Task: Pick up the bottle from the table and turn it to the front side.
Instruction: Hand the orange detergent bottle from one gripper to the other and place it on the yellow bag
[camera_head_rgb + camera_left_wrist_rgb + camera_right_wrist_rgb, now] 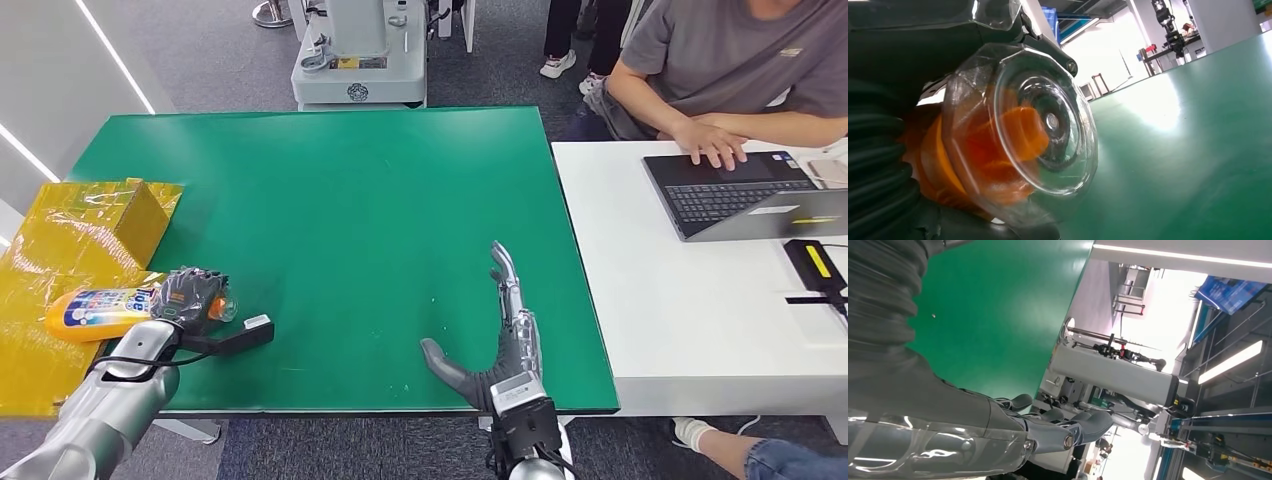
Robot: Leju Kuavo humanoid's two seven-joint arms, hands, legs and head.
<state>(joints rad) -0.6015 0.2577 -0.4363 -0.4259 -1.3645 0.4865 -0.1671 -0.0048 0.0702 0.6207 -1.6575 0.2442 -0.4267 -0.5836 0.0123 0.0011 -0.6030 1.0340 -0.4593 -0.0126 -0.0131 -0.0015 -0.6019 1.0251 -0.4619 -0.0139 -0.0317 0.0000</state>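
Observation:
An orange bottle (pixel 95 310) with a blue and white label lies on its side at the table's front left corner, partly over yellow wrapping. My left hand (pixel 190 296) grips it around the neck, just behind its clear cap (pixel 222 308). The left wrist view looks straight at that clear cap (pixel 1038 135), with the orange neck inside and my dark fingers (pixel 878 165) wrapped beside it. Near the front edge my right hand (pixel 500 340) hovers over the green table (pixel 330 200), fingers straight and thumb out, holding nothing. In the right wrist view its fingers (pixel 1068 427) stretch out above the green surface.
A yellow foil-wrapped box (pixel 130 215) and crumpled yellow sheet (pixel 40 330) sit at the left edge. A white table (pixel 690 310) adjoins on the right with a laptop (pixel 745 195), where a person (pixel 730 70) sits typing. A grey machine base (pixel 360 60) stands behind the green table.

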